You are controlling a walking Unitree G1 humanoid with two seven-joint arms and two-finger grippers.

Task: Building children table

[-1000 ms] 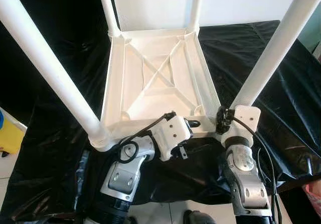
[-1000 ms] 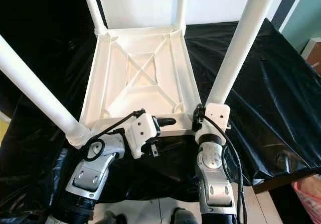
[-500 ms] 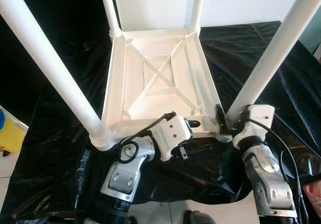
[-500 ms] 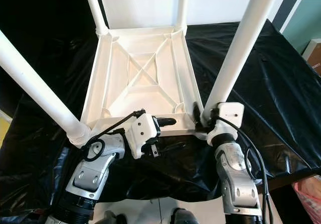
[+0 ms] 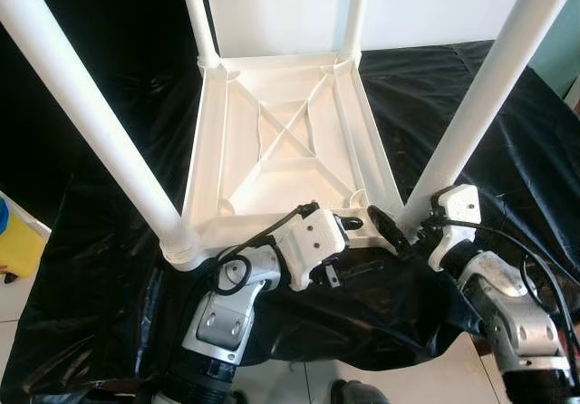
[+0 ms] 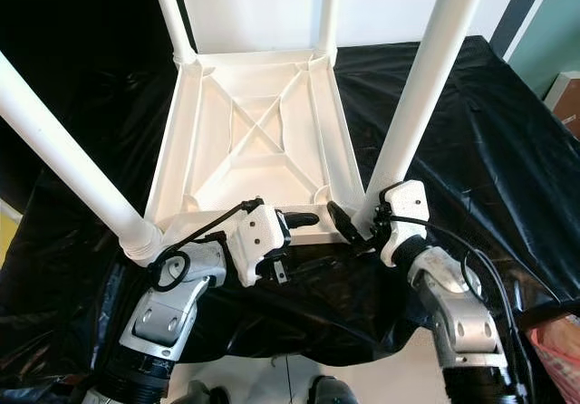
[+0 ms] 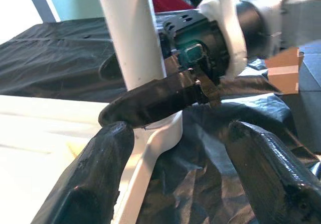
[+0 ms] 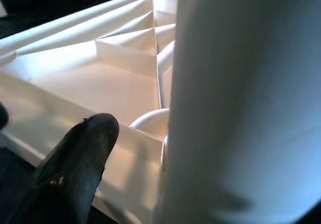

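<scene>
You have one upturned white table (image 5: pixel 285 141) with four legs; right gripper (image 6: pixel 355 226) open around the near-right leg (image 5: pixel 480 96), left gripper (image 5: pixel 349 224) spread at the rim

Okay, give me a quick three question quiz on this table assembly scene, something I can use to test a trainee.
1. True or false: the white table lies upside down, with its legs pointing up.
2. The left gripper is at: A) the table's near rim; B) a far leg; C) the floor.
3. Fill in: the right gripper is at the base of the near-____ leg.

Key: 1 true; 2 A; 3 right.
</scene>
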